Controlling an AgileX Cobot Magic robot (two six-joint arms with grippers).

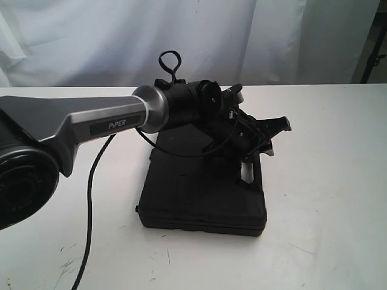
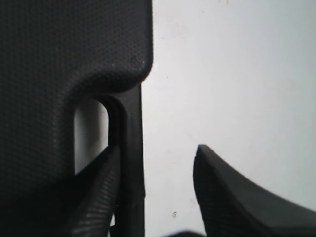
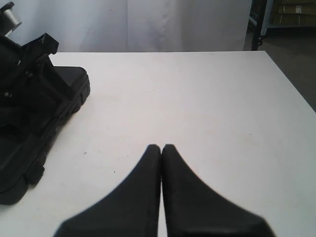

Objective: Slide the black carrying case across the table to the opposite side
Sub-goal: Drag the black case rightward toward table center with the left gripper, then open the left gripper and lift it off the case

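Observation:
The black carrying case point(image 1: 199, 193) lies flat on the white table point(image 1: 326, 181), near the middle. My left arm reaches over it, and my left gripper point(image 1: 257, 151) sits low at the case's right side. In the left wrist view my left gripper point(image 2: 157, 148) is open astride the handle bar point(image 2: 132, 148): one finger point(image 2: 98, 187) is in the handle slot, the other point(image 2: 227, 192) is over bare table. My right gripper point(image 3: 161, 146) is shut on nothing, well above the table, apart from the case point(image 3: 15, 163).
A black cable point(image 1: 91, 199) trails from the left arm across the table's front left. A white curtain point(image 1: 181, 36) hangs behind the table. The table's far right edge point(image 3: 291, 84) drops off to dark floor, with a dark stand point(image 3: 256, 24) beyond.

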